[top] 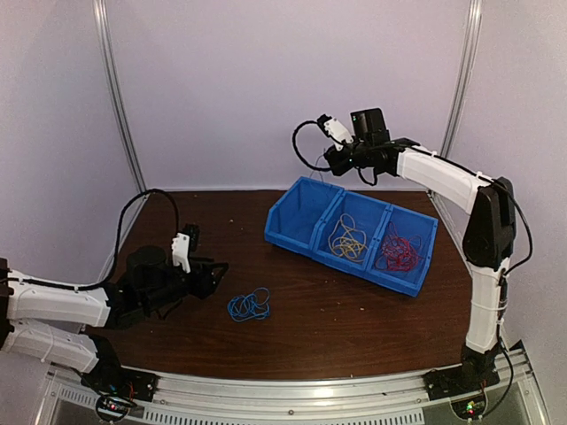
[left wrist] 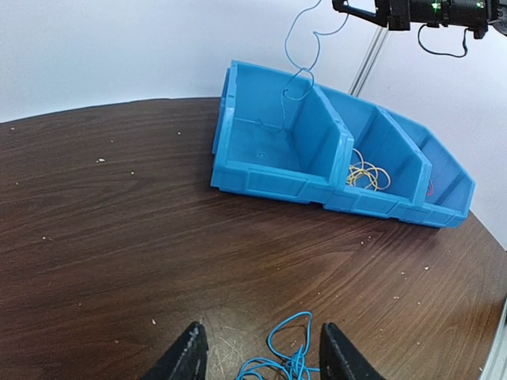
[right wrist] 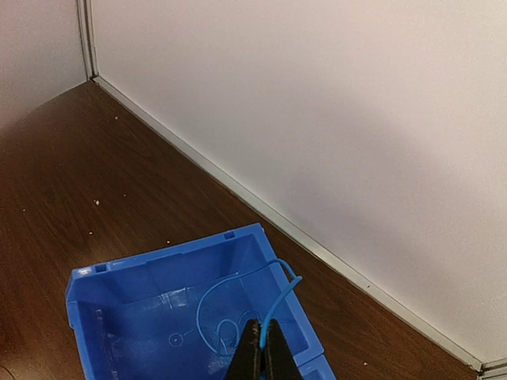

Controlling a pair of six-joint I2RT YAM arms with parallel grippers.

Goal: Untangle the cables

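Note:
My right gripper is high above the left compartment of the blue bin, shut on a thin blue cable that hangs down into that compartment; the cable also shows in the left wrist view. A bunch of blue cables lies on the table in front of the bin. My left gripper is open, low over the table just left of that bunch, whose loops lie beyond its fingertips. Yellow cables lie in the middle compartment and red cables in the right one.
The dark wooden table has white walls at the back and sides. The bin stands at the back right, angled. A metal rail runs along the near edge with both arm bases.

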